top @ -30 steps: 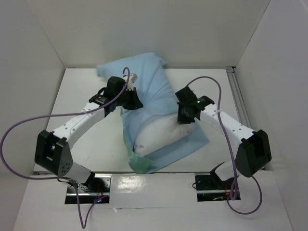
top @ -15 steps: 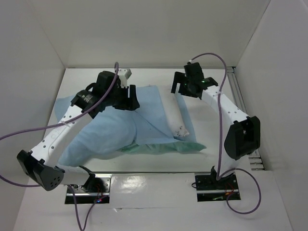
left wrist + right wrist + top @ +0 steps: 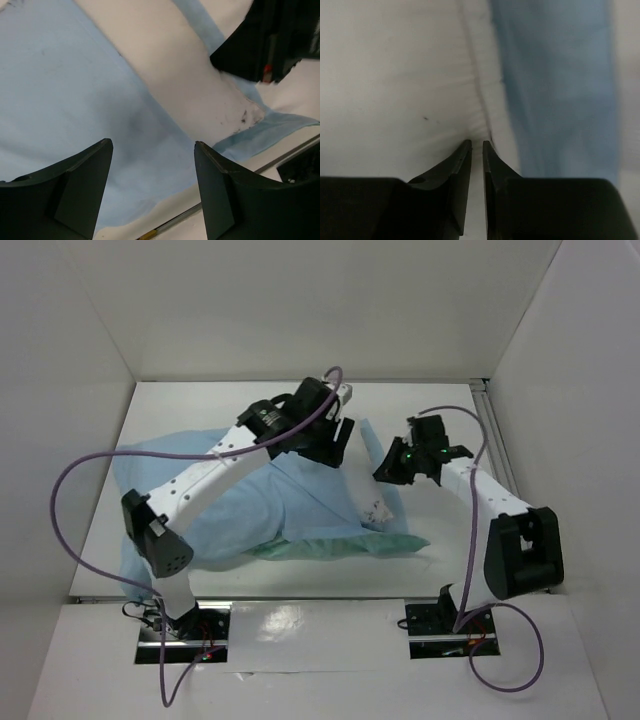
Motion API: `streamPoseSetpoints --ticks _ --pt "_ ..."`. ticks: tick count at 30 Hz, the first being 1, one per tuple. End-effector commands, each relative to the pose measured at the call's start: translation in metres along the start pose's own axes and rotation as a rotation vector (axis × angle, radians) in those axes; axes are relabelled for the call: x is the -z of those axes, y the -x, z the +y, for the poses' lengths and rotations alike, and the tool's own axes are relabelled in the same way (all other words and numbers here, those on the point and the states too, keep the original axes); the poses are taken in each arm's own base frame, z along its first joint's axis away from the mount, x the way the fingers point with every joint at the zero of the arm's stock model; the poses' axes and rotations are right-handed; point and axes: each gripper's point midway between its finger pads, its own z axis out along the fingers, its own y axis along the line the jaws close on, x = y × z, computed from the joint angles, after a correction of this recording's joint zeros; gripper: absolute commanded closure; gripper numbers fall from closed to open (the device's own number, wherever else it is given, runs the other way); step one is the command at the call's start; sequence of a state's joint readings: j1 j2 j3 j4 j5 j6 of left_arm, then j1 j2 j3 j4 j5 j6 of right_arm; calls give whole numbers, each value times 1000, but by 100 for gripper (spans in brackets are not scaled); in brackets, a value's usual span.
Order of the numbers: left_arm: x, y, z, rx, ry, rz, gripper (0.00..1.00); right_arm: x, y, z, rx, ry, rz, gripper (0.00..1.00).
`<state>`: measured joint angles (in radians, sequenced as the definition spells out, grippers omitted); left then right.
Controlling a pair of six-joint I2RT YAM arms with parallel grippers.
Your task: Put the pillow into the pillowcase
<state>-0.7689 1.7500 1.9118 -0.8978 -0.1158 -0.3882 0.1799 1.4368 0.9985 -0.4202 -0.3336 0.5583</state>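
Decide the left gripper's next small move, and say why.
Probably lower the open left gripper and close it on the pillowcase edge beneath it. A strip of pillow lies uncovered beside that edge, and the right gripper appears pinched on the pillow's seam, so it could hold while the left pulls cloth across.

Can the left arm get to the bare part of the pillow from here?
Probably yes. The left gripper hangs open over the pillowcase, right by the bare strip of pillow, nothing between. The right gripper, apparently pinching its seam, crowds one end.
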Motion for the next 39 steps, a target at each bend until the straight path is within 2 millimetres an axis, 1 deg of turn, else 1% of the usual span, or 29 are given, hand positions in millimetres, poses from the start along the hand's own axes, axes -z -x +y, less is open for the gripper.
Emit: streamPoseSetpoints --ticks 1,2,3,5,6,7,8,9,10,11,12,14,15,16,17,19,20,25,26,27,28,30,31,32,34,35,37,38,39 --pt "1 -3 6 -45 91 41 21 -19 -34 70 92 240 98 79" --pt "0 -8 7 -60 119 61 20 -21 -46 95 146 309 120 79" --pt "-3 -14 5 -65 135 77 20 -20 -48 105 163 341 131 81" --pt "-6 -20 11 -90 197 99 18 -18 -41 101 174 330 107 78" --pt "-3 -19 12 -100 218 92 18 -15 -38 95 163 323 96 74" --pt "-6 -25 11 -120 238 109 17 -9 -27 89 164 308 48 48" --pt "-6 -24 10 -121 255 104 17 -6 -28 73 139 261 62 32" --pt "-8 -28 17 -133 316 116 17 -3 -15 56 120 220 35 23" --pt "-6 -28 12 -154 329 105 17 1 -10 42 96 171 13 14" --pt "-9 -28 16 -172 374 95 17 3 -14 24 66 113 27 12" --pt "-12 -33 13 -197 392 108 16 10 -2 5 24 61 -10 12" --pt "-17 -35 20 -221 463 110 15 15 -5 -18 -28 19 -10 12" --pt "-20 -36 24 -214 495 112 15 21 2 -30 -69 2 -38 12" --pt "-31 -46 30 -233 540 151 12 27 1 -32 -80 4 -46 11" --pt "-34 -47 34 -236 576 154 11 31 6 -35 -88 2 -64 11" --pt "-45 -52 43 -248 651 165 8 34 2 -46 -108 -11 -61 11" --pt "-58 -62 48 -267 688 196 2 37 0 -43 -107 0 -56 11" --pt "-97 -90 60 -263 716 297 2 41 -5 -47 -101 -10 -50 9" --pt "-101 -90 65 -239 706 312 9 41 -7 -48 -105 -14 -43 9" --pt "-103 -93 56 -222 647 327 70 42 -4 -46 -91 -10 -50 9" --pt "-100 -89 62 -187 632 331 100 42 -4 -46 -91 -10 -50 9" --pt "-89 -72 48 -118 530 294 100 45 3 -42 -67 -2 -66 9" --pt "-68 -54 39 -122 465 250 100 45 3 -43 -52 -3 -66 9" --pt "-53 -35 40 -84 426 203 100 47 7 -39 -28 13 -72 9" --pt "-28 -18 31 -35 300 165 100 47 10 -31 -3 50 -69 13" --pt "5 6 38 23 253 77 100 46 12 -25 8 66 -64 15" --pt "30 14 38 63 159 25 100 46 19 2 56 135 -83 25" --pt "66 29 47 101 133 -70 100 43 20 13 71 155 -78 28" --pt "77 43 46 109 92 -146 100 42 20 27 92 183 -79 31"
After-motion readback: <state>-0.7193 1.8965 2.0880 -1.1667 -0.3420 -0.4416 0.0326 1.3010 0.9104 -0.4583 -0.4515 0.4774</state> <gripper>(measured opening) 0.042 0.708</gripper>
